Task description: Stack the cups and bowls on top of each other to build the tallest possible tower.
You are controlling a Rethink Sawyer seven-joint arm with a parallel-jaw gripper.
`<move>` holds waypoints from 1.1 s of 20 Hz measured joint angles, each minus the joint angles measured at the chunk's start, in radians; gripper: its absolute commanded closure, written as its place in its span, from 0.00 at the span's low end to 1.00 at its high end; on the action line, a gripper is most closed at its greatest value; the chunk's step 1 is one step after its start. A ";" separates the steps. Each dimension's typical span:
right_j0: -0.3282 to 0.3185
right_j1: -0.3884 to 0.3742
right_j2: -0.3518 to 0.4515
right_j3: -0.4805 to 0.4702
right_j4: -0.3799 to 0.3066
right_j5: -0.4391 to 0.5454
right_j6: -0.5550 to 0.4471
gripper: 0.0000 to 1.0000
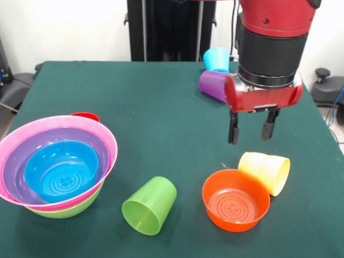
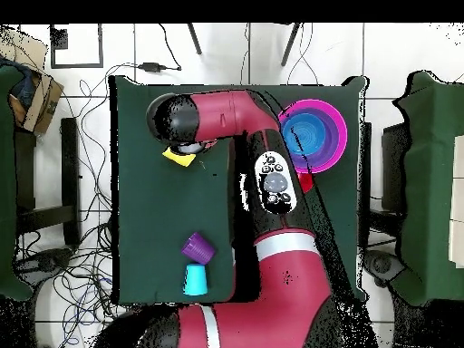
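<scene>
The tower stands at the left of the front view: a lime green bowl (image 1: 64,210) lowest, then a pink bowl (image 1: 54,122), a purple bowl (image 1: 21,156) and a small blue bowl (image 1: 62,172) nested inside. It shows in the overhead view (image 2: 314,136) too. My gripper (image 1: 250,131) is open and empty. It hangs above the table just behind a pale yellow cup (image 1: 265,171) on its side and an upright orange bowl (image 1: 235,200). A lime green cup (image 1: 149,205) lies on its side at the front. A purple cup (image 1: 213,84) and a light blue cup (image 1: 216,59) lie behind the gripper.
A small red object (image 1: 85,115) peeks out behind the tower. The table has a dark green cloth (image 1: 150,107). In the overhead view my arm (image 2: 272,181) covers the table's middle, and the yellow cup (image 2: 179,156), purple cup (image 2: 197,246) and blue cup (image 2: 194,279) show beside it.
</scene>
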 measured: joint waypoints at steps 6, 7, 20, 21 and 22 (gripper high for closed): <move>0.018 0.007 -0.015 -0.001 0.013 -0.023 0.021 0.00; 0.022 0.011 -0.019 -0.001 0.015 -0.027 0.023 0.00; 0.094 0.091 -0.076 -0.033 0.026 -0.082 0.077 0.00; 0.111 0.107 -0.089 -0.037 0.030 -0.099 0.100 0.00; 0.117 0.111 -0.092 -0.037 0.031 -0.105 0.107 0.00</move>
